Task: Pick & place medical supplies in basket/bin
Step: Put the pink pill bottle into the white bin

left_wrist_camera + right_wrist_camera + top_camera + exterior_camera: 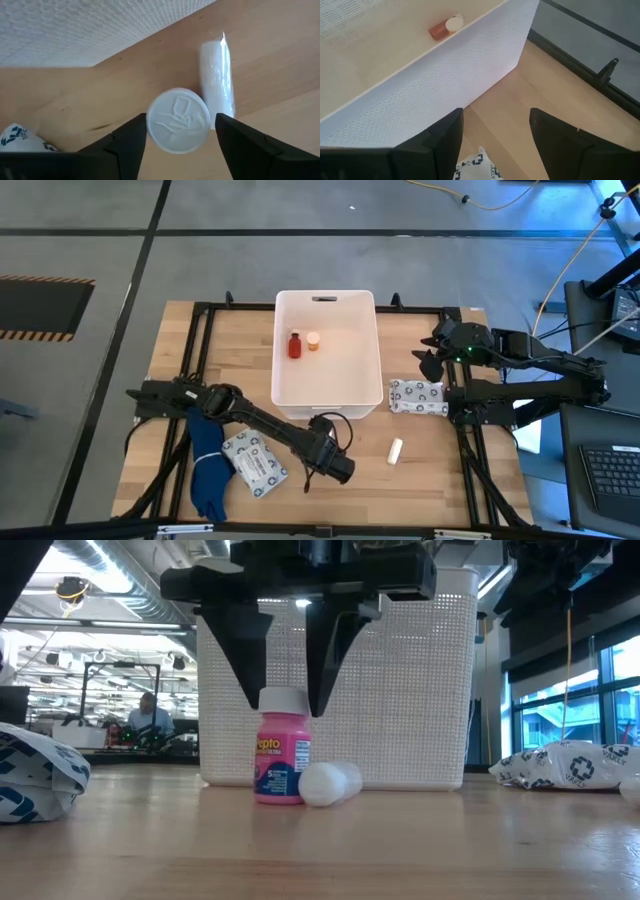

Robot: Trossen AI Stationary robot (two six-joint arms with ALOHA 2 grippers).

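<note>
Target item: small pink plastic bottle with a white embossed screw cap (281,745), standing upright on the wooden table (430,470) just in front of the tub's near wall. Left gripper (181,130) hangs directly over it, fingers spread wide, one on each side of the cap, apart from it; nothing held yet.

Handling estimate: rigid, light, smooth moulded plastic; cap probably grips better than the labelled body. Narrow base, so a sideways nudge could tip it. Best hold looks to be across the cap or the shoulder just below, fingers lowered evenly before closing.

Just beside the bottle, touching or nearly so: short white film-wrapped cylinder (217,77), lying on its side. Could roll if bumped; wrap looks slippery.

Behind both: large white perforated plastic tub (283,355), already holding a red bottle (294,346) and a small white-topped orange vial (313,340).

Farther out: flat white grey-printed soft packet (254,462) near the left arm, next to a blue cloth-like item (208,470); second soft printed packet (417,396) beside the tub's right wall; another white cylinder (396,450) on open table.

Right gripper (495,145) waits over that second packet, fingers apart, empty.
</note>
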